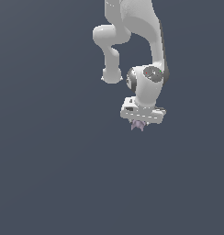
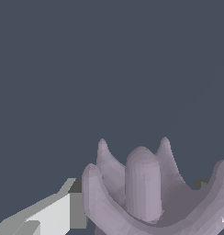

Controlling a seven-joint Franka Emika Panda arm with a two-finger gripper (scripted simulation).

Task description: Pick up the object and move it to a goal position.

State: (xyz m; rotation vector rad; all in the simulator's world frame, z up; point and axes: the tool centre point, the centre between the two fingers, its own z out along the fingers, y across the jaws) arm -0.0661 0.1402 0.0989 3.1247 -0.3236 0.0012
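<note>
The object [image 1: 137, 125] is a tiny pale purple-mauve item with pointed lobes. In the exterior view it sits right under my white gripper [image 1: 138, 123], between the fingers, whose tips it hides. In the wrist view the object [image 2: 146, 188] fills the near part of the picture, with ridged lobes around a rounded middle column. One white finger [image 2: 49, 213] shows pressed beside it and a sliver of the other finger [image 2: 202, 184] shows at its far side. The gripper is shut on the object.
The white arm [image 1: 146, 50] rises from the gripper to the exterior view's top edge. Around it there is only a plain dark grey-blue surface [image 1: 49, 160]. No other objects or edges show.
</note>
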